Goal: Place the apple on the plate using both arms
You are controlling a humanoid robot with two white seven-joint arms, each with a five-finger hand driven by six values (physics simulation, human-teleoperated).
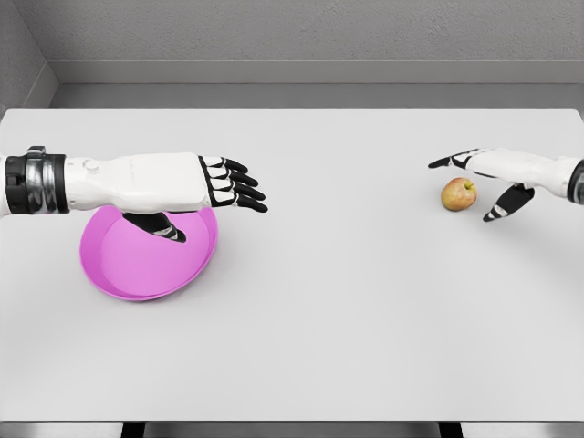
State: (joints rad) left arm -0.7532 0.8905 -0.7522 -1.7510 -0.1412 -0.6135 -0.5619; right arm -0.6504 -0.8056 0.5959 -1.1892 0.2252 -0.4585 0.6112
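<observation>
Right hand (484,187) open around the apple (459,193), nothing gripped.
I move it in with fingers open; left hand (224,187) hovers open, empty, over the plate (119,269).

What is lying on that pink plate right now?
Nothing shows on the pink plate. The left hand hovers over its far edge, hiding that strip. The apple sits far off beside the open right hand.

A smooth, matt white table (365,319) holds a glossy pink plate (137,269) that looks like plastic. The apple (459,194) has dull yellow-red skin. Both hands have smooth white shells and black finger segments.
</observation>
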